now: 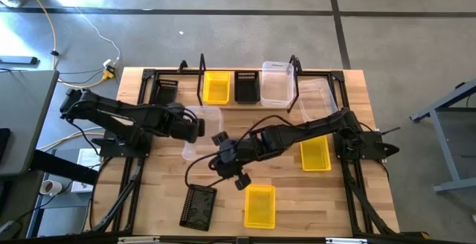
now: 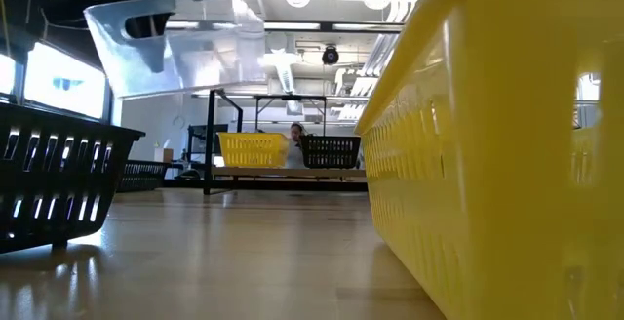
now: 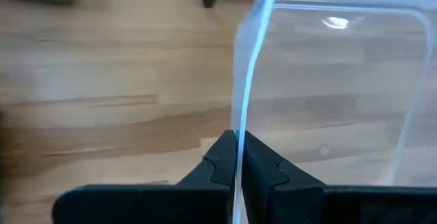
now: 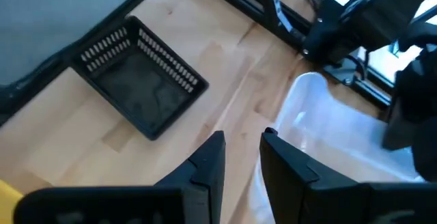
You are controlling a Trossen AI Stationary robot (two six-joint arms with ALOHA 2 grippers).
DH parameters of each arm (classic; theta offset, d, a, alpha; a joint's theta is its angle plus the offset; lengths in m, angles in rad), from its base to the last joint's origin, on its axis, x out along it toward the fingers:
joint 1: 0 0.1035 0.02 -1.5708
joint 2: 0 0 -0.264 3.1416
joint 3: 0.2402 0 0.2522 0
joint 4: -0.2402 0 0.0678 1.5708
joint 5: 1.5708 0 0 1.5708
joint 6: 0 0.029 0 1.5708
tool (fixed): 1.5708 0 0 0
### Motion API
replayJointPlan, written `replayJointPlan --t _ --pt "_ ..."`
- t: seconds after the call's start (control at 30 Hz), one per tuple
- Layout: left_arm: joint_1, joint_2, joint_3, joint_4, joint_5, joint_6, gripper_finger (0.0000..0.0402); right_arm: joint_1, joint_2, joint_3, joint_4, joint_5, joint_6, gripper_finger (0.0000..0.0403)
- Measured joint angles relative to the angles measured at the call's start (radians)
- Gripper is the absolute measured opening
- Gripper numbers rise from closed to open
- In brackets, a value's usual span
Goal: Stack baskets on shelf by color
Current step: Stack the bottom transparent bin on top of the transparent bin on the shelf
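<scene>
Left gripper (image 3: 239,157) pinches clear basket (image 3: 334,94) wall, basket apparently lifted off table (image 1: 149,199). Right gripper (image 4: 240,157) part-open, empty, near black basket (image 4: 140,80).

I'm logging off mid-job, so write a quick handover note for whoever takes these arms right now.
Left gripper: shut on the rim of a clear basket, lifted off the table.
Right gripper: fingers apart, holding nothing, hovering mid-table near the black basket.
On the shelf: one yellow basket, one black, one clear.
Off the shelf: a black basket at the back left, a clear one at the right, yellow ones at the right and front.
Left to do: shelve the held clear basket on the clear one, then stack the rest by colour.
</scene>
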Motion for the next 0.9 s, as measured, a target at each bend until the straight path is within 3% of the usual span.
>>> replayJointPlan --t 0.33,0.67,0.9 --pt "0.052 0.000 0.001 0.048 0.048 -0.023 0.0000 -0.021 0.000 0.000 -0.016 0.000 -0.018 0.0084" --pt "0.056 0.000 0.001 0.049 0.048 -0.060 0.0000 -0.050 0.006 -0.003 0.022 -0.003 0.020 0.0155" --pt "0.056 0.001 0.001 0.066 0.048 -0.075 0.0000 -0.048 0.047 -0.004 0.028 -0.004 0.030 0.0161"
